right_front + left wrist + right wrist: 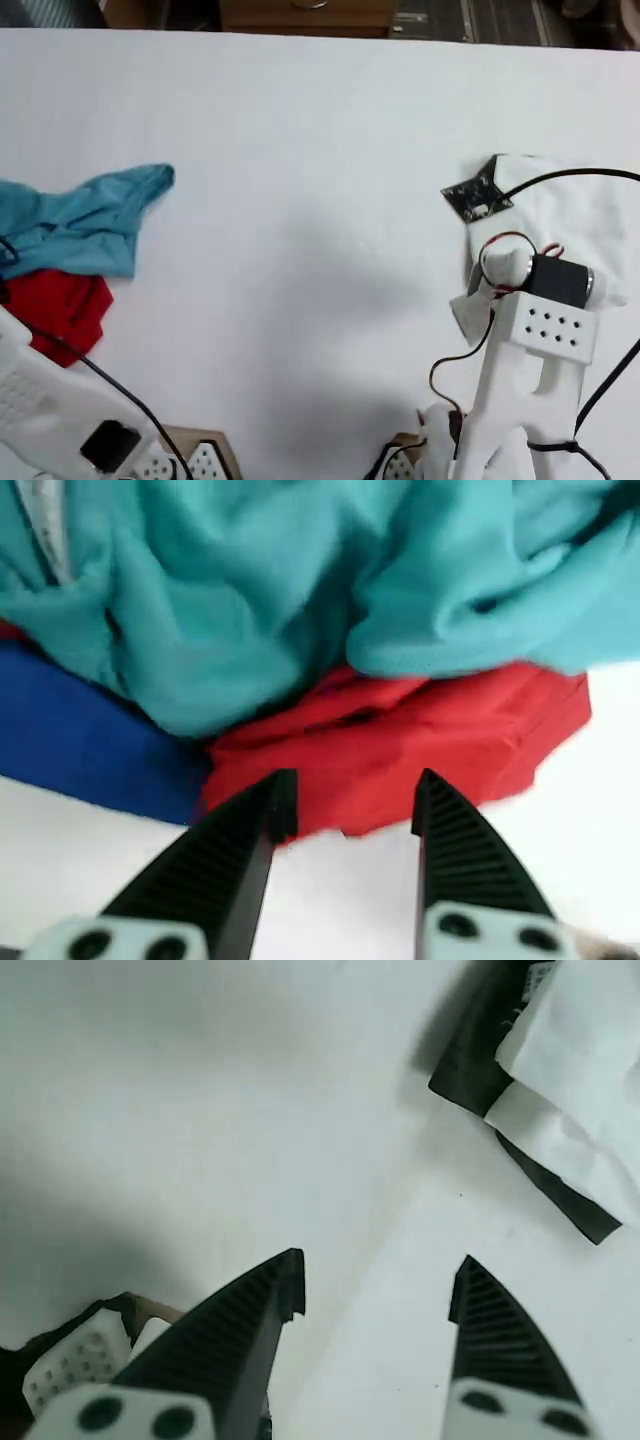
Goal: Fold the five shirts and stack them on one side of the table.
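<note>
Folds rumple the soft teal shirt (90, 215), its sleeve pointing inward across the bench (320, 130), atop the flat red shirt (60, 300); left tool (355, 780) and right tool (380, 1260) gape wide

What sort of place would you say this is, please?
Probably a robotics bench: a white table, a crumpled teal cloth shirt over a red cloth shirt, and a white plastic robot arm.

Bright, even light nearly washes out the white table (320, 130), leaving only soft, diffuse grey shadows spreading across its near half, darkest toward the front edge.
</note>
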